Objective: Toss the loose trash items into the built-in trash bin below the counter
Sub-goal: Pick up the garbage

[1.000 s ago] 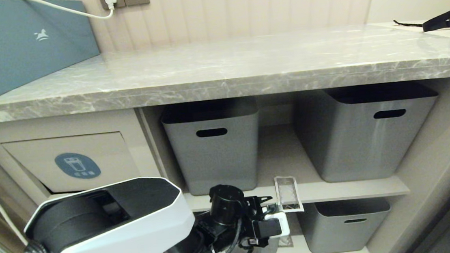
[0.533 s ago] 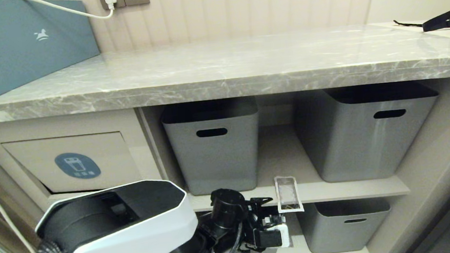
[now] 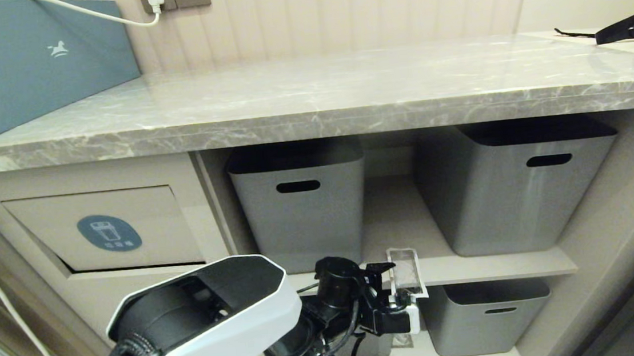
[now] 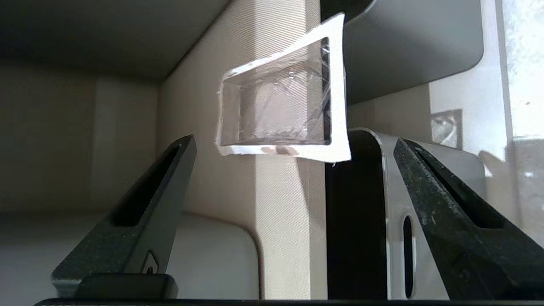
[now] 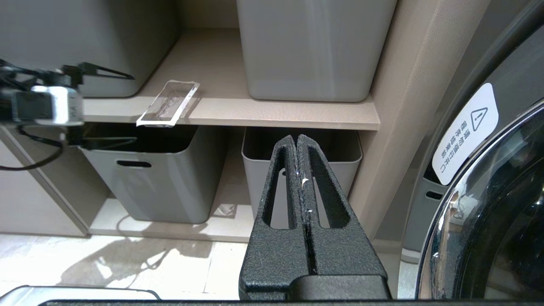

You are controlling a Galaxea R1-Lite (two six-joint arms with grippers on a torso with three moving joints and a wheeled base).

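Note:
A clear white-edged plastic wrapper (image 3: 404, 272) lies on the middle shelf between two grey tubs, its near end hanging over the shelf's front edge. My left gripper (image 3: 401, 286) is open just in front of that end. In the left wrist view the wrapper (image 4: 280, 111) sits just beyond the fingertips (image 4: 182, 148), touching neither. The right wrist view shows the wrapper (image 5: 168, 103) beside the left gripper (image 5: 134, 108). The trash bin flap (image 3: 106, 231) with its blue sticker is at the left under the counter (image 3: 310, 95). My right gripper (image 5: 297, 141) is shut, low at the right.
Grey tubs (image 3: 302, 202) (image 3: 515, 183) flank the wrapper, and more tubs (image 3: 487, 315) stand on the shelf below. A small clear scrap (image 5: 224, 210) lies on the lower shelf. A teal box (image 3: 25, 60) and a black strap (image 3: 633, 24) sit on the counter. A washer door (image 5: 488, 204) stands at the right.
My left arm has swung right, bringing its gripper up to the wrapper's overhanging end, and its jaws have spread wider. The wrapper has not moved.

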